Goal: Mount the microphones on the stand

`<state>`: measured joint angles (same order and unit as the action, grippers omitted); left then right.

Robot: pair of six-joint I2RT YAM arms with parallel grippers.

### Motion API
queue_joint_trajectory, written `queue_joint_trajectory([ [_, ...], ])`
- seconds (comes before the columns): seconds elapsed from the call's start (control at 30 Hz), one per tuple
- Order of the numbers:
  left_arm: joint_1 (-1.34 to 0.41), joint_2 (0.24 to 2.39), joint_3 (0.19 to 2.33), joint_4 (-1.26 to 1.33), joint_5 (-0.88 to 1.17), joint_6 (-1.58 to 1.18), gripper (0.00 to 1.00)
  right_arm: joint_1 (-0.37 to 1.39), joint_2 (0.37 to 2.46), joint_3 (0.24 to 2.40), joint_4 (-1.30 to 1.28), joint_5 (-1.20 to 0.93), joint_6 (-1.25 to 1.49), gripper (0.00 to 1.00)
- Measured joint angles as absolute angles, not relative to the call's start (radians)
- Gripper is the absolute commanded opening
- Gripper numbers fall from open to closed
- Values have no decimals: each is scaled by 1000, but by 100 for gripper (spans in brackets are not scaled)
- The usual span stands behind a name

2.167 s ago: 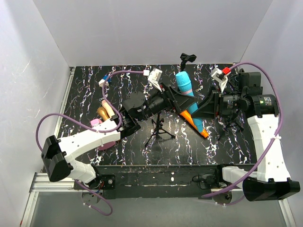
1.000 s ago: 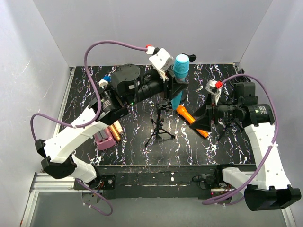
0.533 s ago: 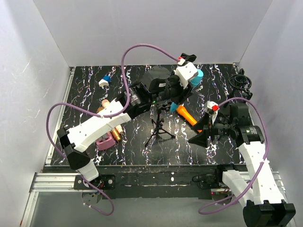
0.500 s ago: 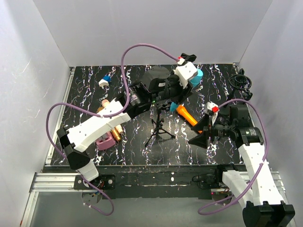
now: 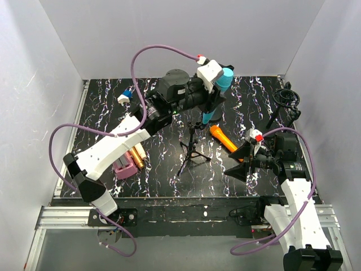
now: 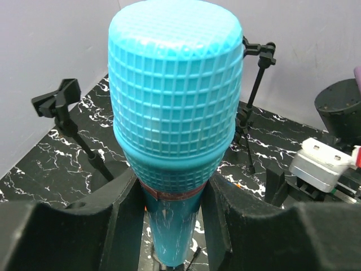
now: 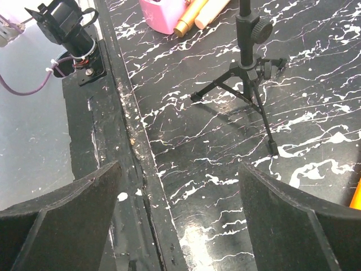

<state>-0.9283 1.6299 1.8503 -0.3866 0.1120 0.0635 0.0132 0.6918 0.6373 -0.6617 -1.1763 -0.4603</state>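
My left gripper [image 5: 212, 99] is shut on the cyan microphone [image 5: 221, 84], gripping it just below its head [image 6: 175, 107]. The mic hangs nearly upright, its tail just above and to the right of the top of the black tripod stand [image 5: 193, 150]. The orange microphone [image 5: 224, 138] lies on the table right of the stand. The golden-brown microphone [image 5: 137, 156] and the pale pink one [image 7: 211, 7] lie at the left. My right gripper [image 5: 239, 164] is open and holds nothing, low over the near right of the table, right of the stand [image 7: 251, 65].
A flat pink box [image 5: 123, 167] lies beside the golden-brown mic. A black shock-mount stand [image 5: 284, 100] is at the back right. In the left wrist view, a clip stand [image 6: 56, 101] and another thin stand [image 6: 258, 56] rise near the back wall. The table's near edge [image 7: 132, 141] lies under my right gripper.
My left arm has swung the cyan microphone back and stood it more upright over the stand. My right gripper has moved lower and opened wider.
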Motion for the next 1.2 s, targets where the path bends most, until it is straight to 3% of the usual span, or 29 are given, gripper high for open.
queue_joint_trajectory([
  [0.37,-827,1607,1798,-302,180,-10,0,-21,682,624,-639,-1186,-460,92],
  [1.2,-828,1602,1693,-246,269,-20,0,-33,682,623,-627,-1193,-460,93],
])
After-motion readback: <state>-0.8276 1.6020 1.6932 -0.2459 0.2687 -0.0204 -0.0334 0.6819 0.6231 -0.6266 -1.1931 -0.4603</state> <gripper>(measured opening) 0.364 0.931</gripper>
